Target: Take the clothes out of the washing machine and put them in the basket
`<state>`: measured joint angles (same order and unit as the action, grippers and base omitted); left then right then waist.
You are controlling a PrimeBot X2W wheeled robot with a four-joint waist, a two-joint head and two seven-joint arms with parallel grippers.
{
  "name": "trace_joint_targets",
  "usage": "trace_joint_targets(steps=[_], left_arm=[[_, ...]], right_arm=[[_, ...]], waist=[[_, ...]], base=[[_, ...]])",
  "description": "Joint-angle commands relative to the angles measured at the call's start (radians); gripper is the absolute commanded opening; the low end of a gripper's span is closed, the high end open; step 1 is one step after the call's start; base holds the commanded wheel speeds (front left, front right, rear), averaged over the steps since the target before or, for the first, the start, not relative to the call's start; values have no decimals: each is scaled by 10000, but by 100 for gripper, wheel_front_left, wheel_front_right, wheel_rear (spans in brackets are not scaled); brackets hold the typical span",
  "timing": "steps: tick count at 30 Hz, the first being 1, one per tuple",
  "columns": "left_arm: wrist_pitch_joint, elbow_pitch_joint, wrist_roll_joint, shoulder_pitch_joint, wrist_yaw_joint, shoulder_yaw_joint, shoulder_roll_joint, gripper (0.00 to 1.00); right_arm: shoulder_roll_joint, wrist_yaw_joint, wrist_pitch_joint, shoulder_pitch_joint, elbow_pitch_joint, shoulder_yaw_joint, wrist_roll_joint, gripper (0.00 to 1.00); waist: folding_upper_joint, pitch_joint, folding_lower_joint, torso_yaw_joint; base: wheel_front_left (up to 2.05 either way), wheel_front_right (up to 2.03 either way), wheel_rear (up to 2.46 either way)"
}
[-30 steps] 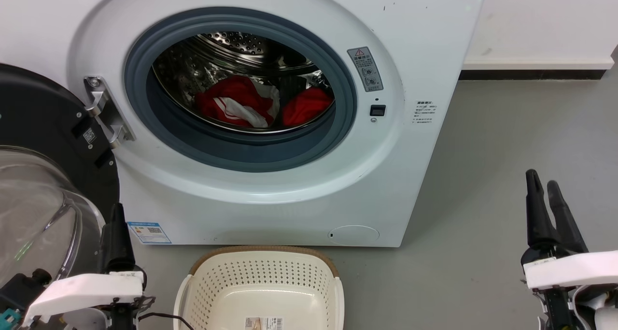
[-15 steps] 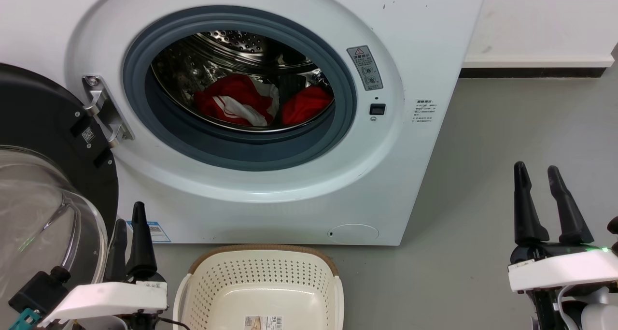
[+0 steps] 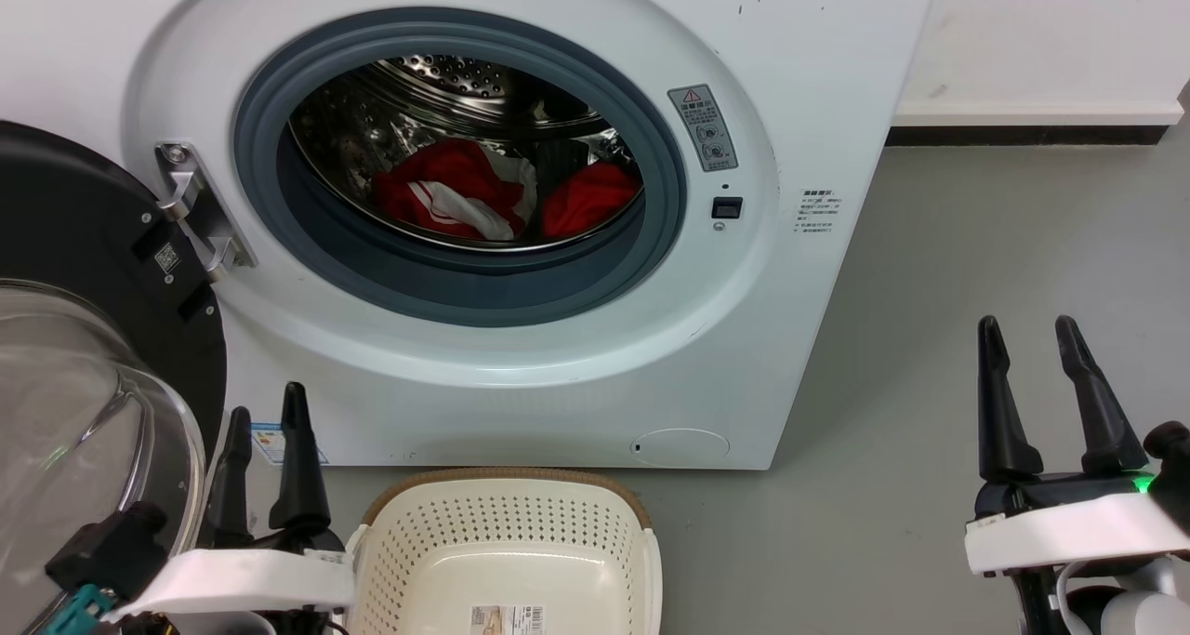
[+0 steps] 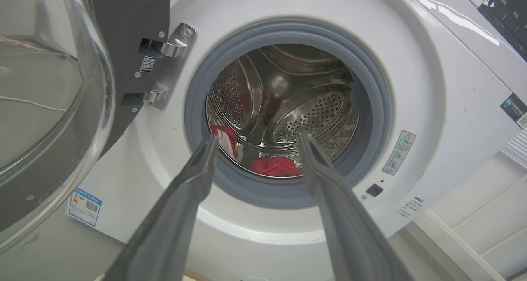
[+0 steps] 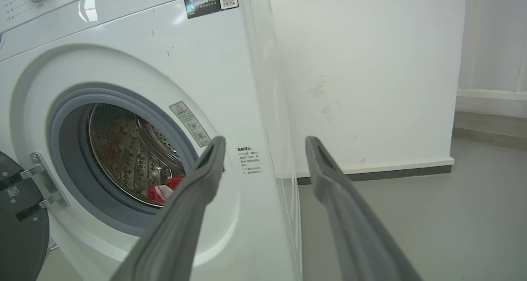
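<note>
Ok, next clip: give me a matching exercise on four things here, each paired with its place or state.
Things:
1. striped red garment
2. basket
3. washer door
4. right gripper

Places or states:
A. swung open to the left
B. open, holding nothing, above the floor right of the washing machine
C. in the drum, left of the plain red garment
D. on the floor in front of the washing machine

Pairs: 1-C, 2-D, 3-A, 4-B.
</note>
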<state>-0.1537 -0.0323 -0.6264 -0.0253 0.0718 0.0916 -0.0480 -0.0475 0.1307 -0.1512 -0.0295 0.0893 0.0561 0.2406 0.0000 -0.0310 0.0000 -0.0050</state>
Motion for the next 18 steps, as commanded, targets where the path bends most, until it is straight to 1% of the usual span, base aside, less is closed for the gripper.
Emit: trace_joint_targets(steps=[1, 9, 13, 18], left_arm=[[-77, -166, 349, -24, 34, -90, -25, 100], [-277, -277, 1837, -124, -160, -610, -26, 100], [-374, -197, 2167, -202, -240, -802, -26, 100], [-478, -13, 2798, -275, -179, -1002, -27, 100]], right_arm=[[-46, 0, -101, 64, 144, -28, -328, 100], [-47, 0, -288, 231, 143, -79, -1300, 100], [-46, -1, -388, 348, 9, -119, -1562, 100], [-47, -2, -502, 537, -457, -237, -1710, 100]], waist=[[0, -1, 0, -3], [0, -11, 0, -37], [0, -3, 0, -48], [0, 8, 0, -69]], base=[[0, 0, 0], [0, 0, 0], [0, 0, 0], [0, 0, 0]])
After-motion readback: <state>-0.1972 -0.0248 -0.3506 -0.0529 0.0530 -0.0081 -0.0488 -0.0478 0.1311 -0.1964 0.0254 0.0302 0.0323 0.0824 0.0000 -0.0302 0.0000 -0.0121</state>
